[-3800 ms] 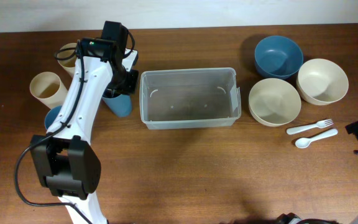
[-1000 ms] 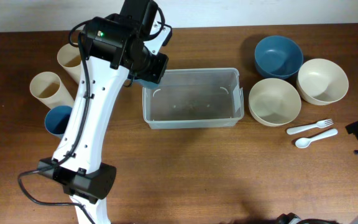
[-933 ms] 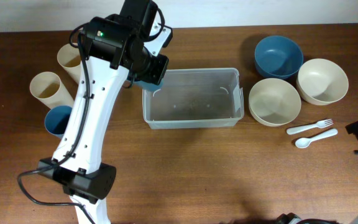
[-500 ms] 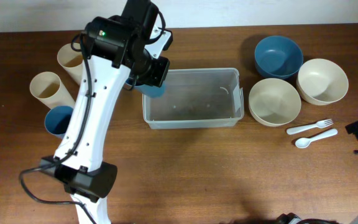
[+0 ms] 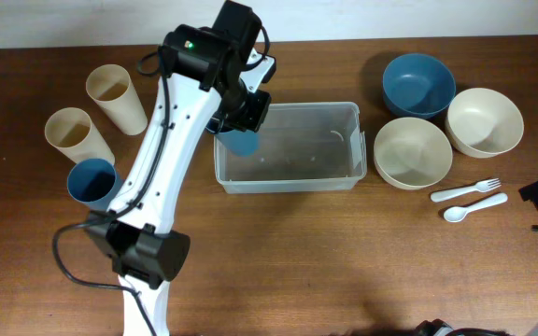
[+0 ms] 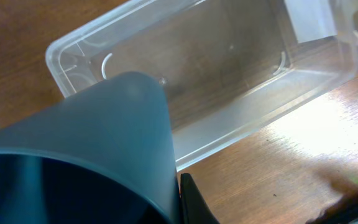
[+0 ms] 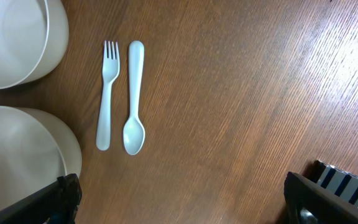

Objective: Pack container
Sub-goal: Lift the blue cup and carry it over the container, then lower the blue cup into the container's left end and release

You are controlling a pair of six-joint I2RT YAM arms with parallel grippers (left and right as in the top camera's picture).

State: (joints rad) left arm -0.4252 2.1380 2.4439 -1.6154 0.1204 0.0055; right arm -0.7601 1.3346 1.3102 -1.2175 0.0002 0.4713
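- Container (image 5: pixel 297 149) is sitting open-topped at the middle, with nothing in it yet.
- We are gripping the blue cup (image 5: pixel 242 143) in our left gripper (image 5: pixel 241 119), hanging it over the container's left end, apparently to set it inside.
- Our right gripper (image 7: pixel 191 205) is hovering spread open near the fork (image 7: pixel 107 93) and spoon (image 7: pixel 133 99), probably to keep clear.

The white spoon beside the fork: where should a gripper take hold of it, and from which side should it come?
Grip the spoon at the middle of its straight handle, coming straight down from above, fingers across its width. It lies flat on the table, so nothing gets under it sideways. The fork lies parallel and close, so one finger must enter that gap.
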